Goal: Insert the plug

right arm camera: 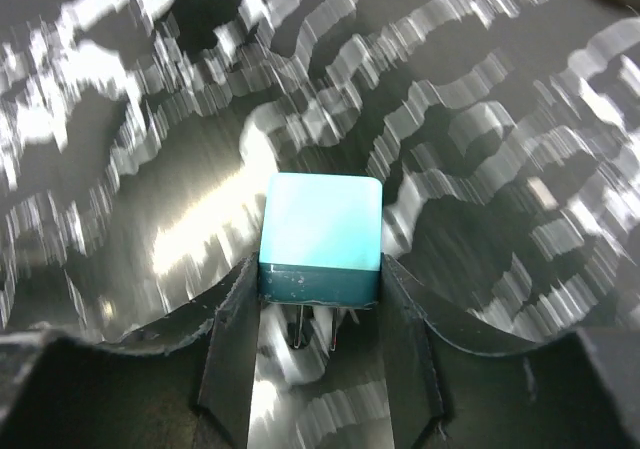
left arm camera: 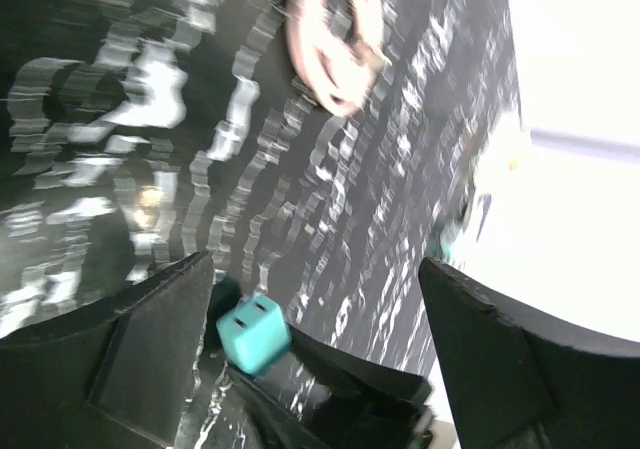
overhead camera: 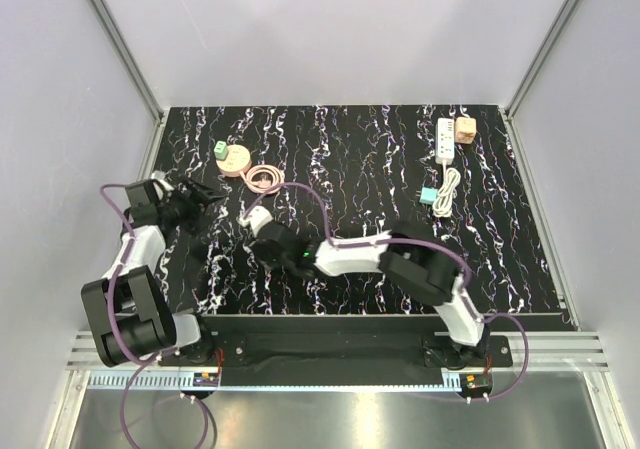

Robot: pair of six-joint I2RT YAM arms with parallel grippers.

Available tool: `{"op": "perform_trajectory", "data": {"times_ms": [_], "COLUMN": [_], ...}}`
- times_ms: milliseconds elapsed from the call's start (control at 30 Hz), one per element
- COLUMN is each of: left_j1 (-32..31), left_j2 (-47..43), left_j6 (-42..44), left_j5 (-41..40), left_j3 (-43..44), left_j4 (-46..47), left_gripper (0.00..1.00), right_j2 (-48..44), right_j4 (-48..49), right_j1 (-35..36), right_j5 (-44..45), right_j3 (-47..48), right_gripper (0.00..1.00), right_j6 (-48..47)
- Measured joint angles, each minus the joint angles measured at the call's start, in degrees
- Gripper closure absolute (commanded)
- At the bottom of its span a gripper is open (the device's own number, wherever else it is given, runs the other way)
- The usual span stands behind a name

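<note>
The right gripper (right arm camera: 320,274) is clamped on a teal plastic cube (right arm camera: 322,231) mid-table, and the left gripper (left arm camera: 315,289) gapes near the left edge. The small peach-tan blocky plug (overhead camera: 466,129) sits just beside the white power strip (overhead camera: 445,141) in the far right corner of the black marbled table (overhead camera: 350,159).

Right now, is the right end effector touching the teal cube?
Touching. In the right wrist view, the right end effector presses both fingers against the teal cube.

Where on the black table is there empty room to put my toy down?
Widest bare patch: the middle of the table, between the coiled pink cable and the white power strip. Also the near right corner, in front of the bundled white cord. Crowded on the left: tan disc, cable, left pincer and the right pincer holding a teal cube.
</note>
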Motion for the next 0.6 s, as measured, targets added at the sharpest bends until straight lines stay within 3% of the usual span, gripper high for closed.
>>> {"op": "perform_trajectory", "data": {"times_ms": [133,300,467,600], "left_j1": [-8.33,-20.76,-32.5,-38.4], "left_j2": [0.07,0.74,0.17,-0.96], "left_j6": [2.38,7.65,10.99,11.26], "left_j5": [3.15,7.74,11.76,12.24], "left_j3": [1.55,6.69,9.51,10.95], "left_j4": [0.98,0.2,0.07,-1.57], "left_gripper": [0.19,0.18,0.18,0.2], "right_j2": [-12.74,-30.42,-44.83,-54.38], "right_j4": [-2.14,-3.28,-3.72,-4.66], "right_j1": [-1.4,-3.13,-3.13,-3.13], "right_j5": [-0.13,-0.13,-0.31,-0.46], "right_j3": [-11.3,-21.42,-27.89,-33.07], "right_gripper": [1.0,1.0,1.0,1.0], "right_j6": [-0.39,-0.35,0.24,0.52]}}
